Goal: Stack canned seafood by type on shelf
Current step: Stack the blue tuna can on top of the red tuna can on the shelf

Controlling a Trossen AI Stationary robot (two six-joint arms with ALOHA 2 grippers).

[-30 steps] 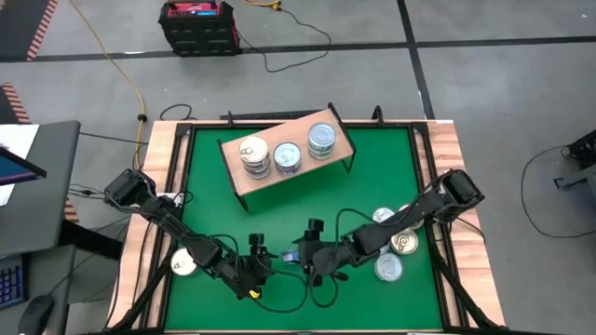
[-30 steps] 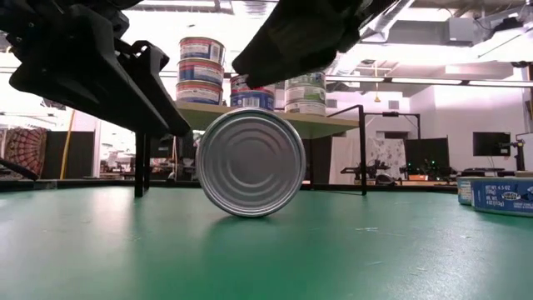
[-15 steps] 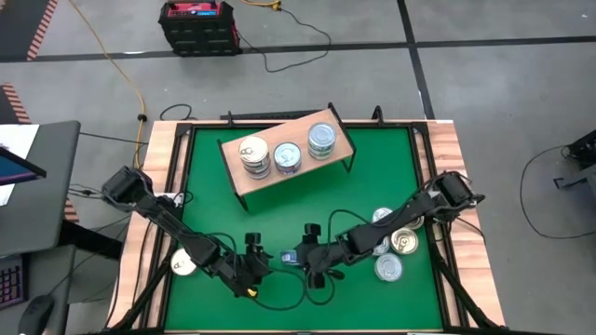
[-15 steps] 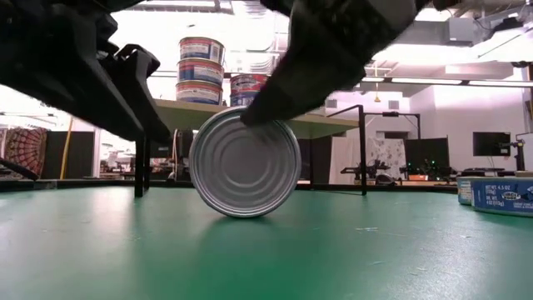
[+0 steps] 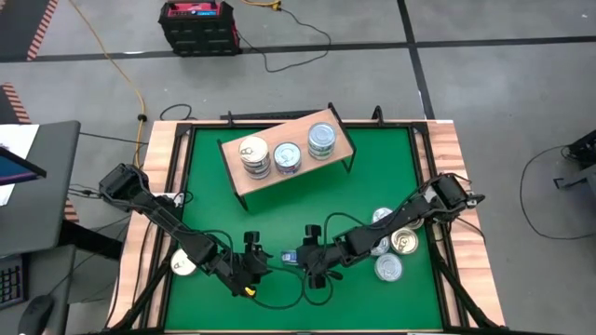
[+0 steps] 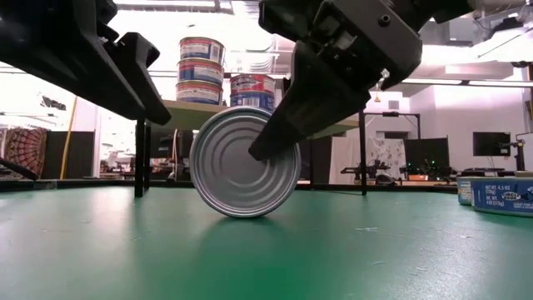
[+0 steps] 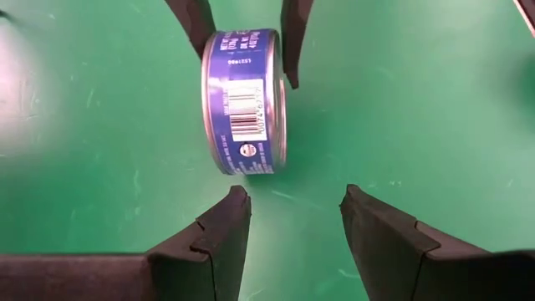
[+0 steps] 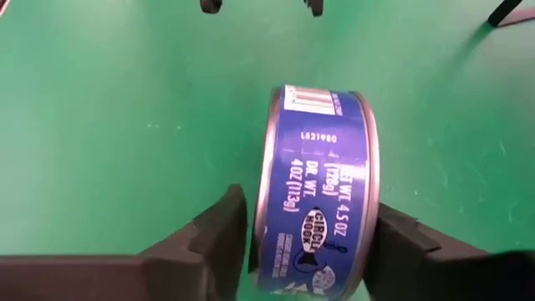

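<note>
I see the blue-labelled tin standing on its edge on the green bench, near the front middle, its ribbed silver bottom facing the low camera. The right hand now has its two fingers around this tin, one on each flat face; from the right wrist view they sit against the rims or very close to them, and I cannot tell if they already press. A second ago this hand was higher, clear above the tin; now it has come lower over it. The left hand waits just beside the tin, fingers wide apart and holding nothing. The shelf at the back carries three stacks of tins, unchanged. More loose tins lie at the right side.
</note>
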